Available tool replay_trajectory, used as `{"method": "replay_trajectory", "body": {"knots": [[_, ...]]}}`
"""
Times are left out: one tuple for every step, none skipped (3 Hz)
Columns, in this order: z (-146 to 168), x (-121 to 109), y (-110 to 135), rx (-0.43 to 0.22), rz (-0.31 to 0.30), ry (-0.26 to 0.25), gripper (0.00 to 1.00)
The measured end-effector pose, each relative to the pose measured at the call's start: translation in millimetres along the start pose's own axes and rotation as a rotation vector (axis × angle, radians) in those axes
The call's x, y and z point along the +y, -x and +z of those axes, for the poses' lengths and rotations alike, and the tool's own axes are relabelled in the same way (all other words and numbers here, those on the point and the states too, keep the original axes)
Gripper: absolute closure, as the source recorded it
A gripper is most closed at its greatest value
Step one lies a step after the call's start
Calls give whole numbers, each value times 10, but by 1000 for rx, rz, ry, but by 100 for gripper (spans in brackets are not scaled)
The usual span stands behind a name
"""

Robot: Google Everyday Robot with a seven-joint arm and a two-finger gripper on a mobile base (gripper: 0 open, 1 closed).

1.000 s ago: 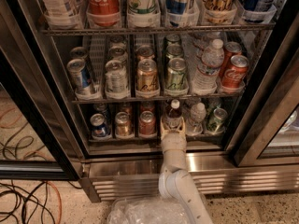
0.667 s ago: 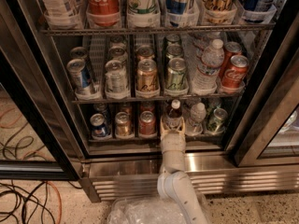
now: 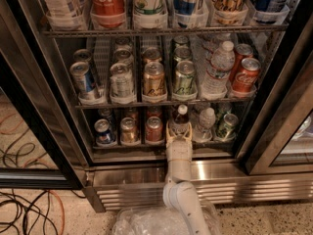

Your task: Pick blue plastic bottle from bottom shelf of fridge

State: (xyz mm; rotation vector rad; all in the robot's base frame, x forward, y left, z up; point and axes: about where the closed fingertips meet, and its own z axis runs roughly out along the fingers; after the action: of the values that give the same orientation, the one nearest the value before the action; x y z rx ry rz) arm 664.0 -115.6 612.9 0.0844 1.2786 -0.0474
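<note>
1. Blue plastic bottle [image 3: 181,119]: one is counted, standing upright in the front row of the bottom shelf [image 3: 117,147] of the fridge [image 3: 234,180].
2. A white cap, dark reddish-brown contents and a paler band below are seen on it.
3. In the same row four cans and one clear water bottle [image 3: 205,122] are counted; a red can [image 3: 154,129] is at 9 o'clock of the blue plastic bottle, the clear water bottle at 3 o'clock.
4. The gripper [image 3: 179,129], entered from 6 o'clock, is closed around its lower body.

3 cans [image 3: 129,130] stand just left of the gripper [image 3: 179,134], low at centre; a clear water bottle [image 3: 205,125] and a green can [image 3: 227,126] stand just right. Black and orange cables [image 3: 22,212] tangle on the floor [image 3: 78,225].
</note>
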Motion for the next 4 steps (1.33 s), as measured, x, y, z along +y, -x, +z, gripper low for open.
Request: {"method": "replay_trajectory", "body": {"knots": [[-93, 26, 153, -56, -27, 19, 100], [-167, -26, 221, -52, -39, 18, 100], [-233, -97, 317, -27, -80, 42, 100], [-363, -194, 375, 28, -201, 98, 100]]}}
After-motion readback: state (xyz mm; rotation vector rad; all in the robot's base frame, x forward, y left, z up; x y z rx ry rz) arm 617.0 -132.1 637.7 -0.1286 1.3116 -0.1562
